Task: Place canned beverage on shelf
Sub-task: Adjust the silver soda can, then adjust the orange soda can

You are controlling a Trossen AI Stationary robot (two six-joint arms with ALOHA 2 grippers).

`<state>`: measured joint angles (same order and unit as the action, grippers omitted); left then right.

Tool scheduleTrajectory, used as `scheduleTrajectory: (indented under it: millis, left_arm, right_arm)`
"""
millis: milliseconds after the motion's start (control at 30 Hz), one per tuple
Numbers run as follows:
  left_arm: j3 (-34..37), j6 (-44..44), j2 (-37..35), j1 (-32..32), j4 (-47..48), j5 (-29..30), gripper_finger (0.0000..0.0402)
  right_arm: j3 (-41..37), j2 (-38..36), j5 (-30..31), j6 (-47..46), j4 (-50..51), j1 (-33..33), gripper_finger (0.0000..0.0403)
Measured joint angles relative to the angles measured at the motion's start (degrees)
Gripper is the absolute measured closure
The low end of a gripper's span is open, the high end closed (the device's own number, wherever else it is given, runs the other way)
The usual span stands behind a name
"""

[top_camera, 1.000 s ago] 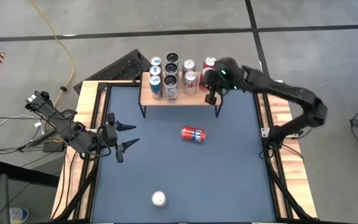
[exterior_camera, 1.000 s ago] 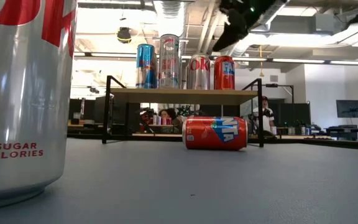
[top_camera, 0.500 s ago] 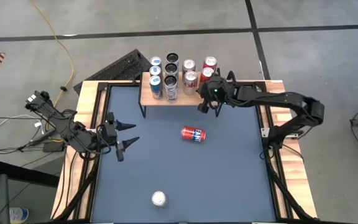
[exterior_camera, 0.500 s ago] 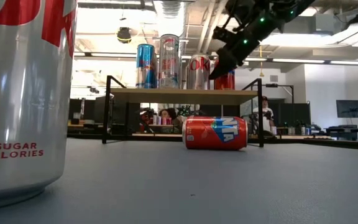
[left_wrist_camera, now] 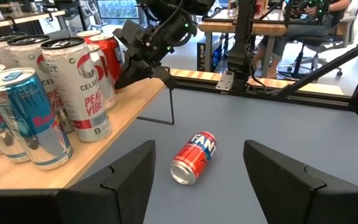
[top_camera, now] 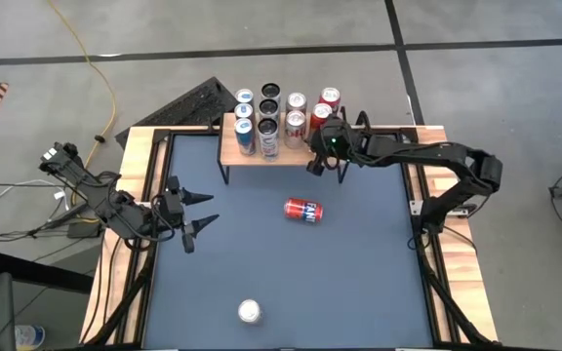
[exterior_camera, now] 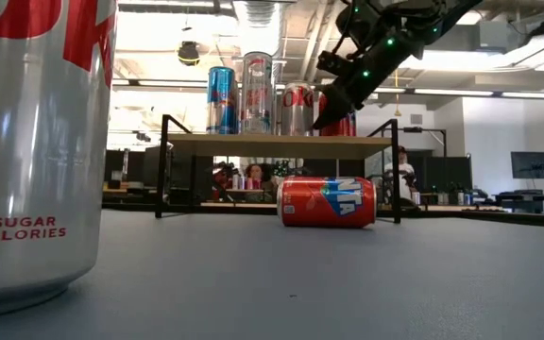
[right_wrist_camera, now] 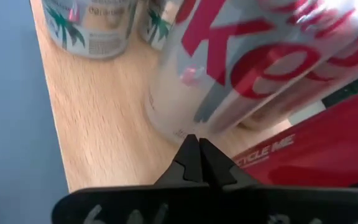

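The shelf [top_camera: 291, 154] stands at the table's far side on thin black legs, with several upright cans on its wooden top [exterior_camera: 272, 144]. My right gripper [top_camera: 312, 166] is shut. It slants down at the shelf's front right, its tip [right_wrist_camera: 197, 138] at the foot of a silver Coke can [right_wrist_camera: 253, 56] and a red can [right_wrist_camera: 316, 155]. A red canned beverage [top_camera: 303, 210] lies on its side on the table in front of the shelf. My left gripper [top_camera: 203, 212] hovers open at the table's left, touching nothing. My right gripper's shut fingers [right_wrist_camera: 197, 149] point slanting down from the table's right at the foot of the silver Coke can [right_wrist_camera: 173, 124], just above the shelf top. I cannot tell whether they touch that can, the red can beside it or the wood.
A silver can [top_camera: 250, 311] stands upright near the table's front edge, filling the left of the low view [exterior_camera: 26, 142]. The dark table [top_camera: 359, 283] has wooden side rails. Beyond the table is an office with desks and seated people.
My right gripper, shut throughout, has come down from above the shelf's right end to the level of the cans. It has also shifted a little toward the table's left. The lying red can and my left gripper have kept still.
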<state>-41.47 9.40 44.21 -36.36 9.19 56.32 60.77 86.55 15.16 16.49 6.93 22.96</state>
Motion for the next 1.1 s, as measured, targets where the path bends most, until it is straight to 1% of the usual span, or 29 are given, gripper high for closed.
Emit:
scheduleTrajectory:
  millis: [133,267,367,467,533,600,700,833,933,1000,1100]
  left_arm:
    - [0.0,0.2,0.0,0.0,0.0,0.0,0.0166]
    - [0.0,0.4,0.0,0.0,0.0,-0.5,0.0166]
    - [0.0,0.5,0.0,0.0,-0.1,-2.7,0.0166]
    - [0.0,0.6,0.0,0.0,0.0,-5.7,0.0166]
    - [0.0,0.6,0.0,0.0,0.0,-7.8,0.0166]
    - [0.0,0.6,0.0,0.0,0.1,-9.5,0.0166]
    - [0.0,0.6,0.1,0.0,0.5,-10.6,0.0166]
    - [0.0,0.6,0.8,0.0,0.6,-13.6,0.0166]
    - [0.0,1.0,1.9,0.0,0.3,-15.5,0.0166]
    - [0.0,1.1,2.9,0.0,0.5,-15.6,0.0166]
    - [0.0,1.0,4.6,0.0,0.4,-15.6,0.0166]
  right_arm:
    - [0.2,-1.0,0.2,-0.2,1.1,-1.0,0.0403]
    - [2.7,-4.8,1.5,-2.3,8.5,-4.9,0.0403]
    - [3.9,-9.4,1.2,-5.5,17.4,-9.6,0.0403]
    - [4.3,-13.1,-0.9,-10.1,25.6,-15.5,0.0403]
    - [4.3,-14.2,-1.2,-12.4,29.8,-19.7,0.0401]
    - [4.3,-14.2,0.2,-14.7,34.7,-23.6,0.0390]
    - [4.2,-14.0,1.1,-19.1,38.0,-28.6,0.0351]
    - [4.2,-12.8,1.4,-23.5,35.2,-33.1,0.0266]
    - [4.4,-11.3,1.7,-27.0,32.8,-34.3,0.0195]
    - [4.2,-10.0,1.5,-27.2,34.8,-34.3,0.0156]
    - [4.2,-6.9,1.7,-27.2,34.9,-33.7,0.0123]
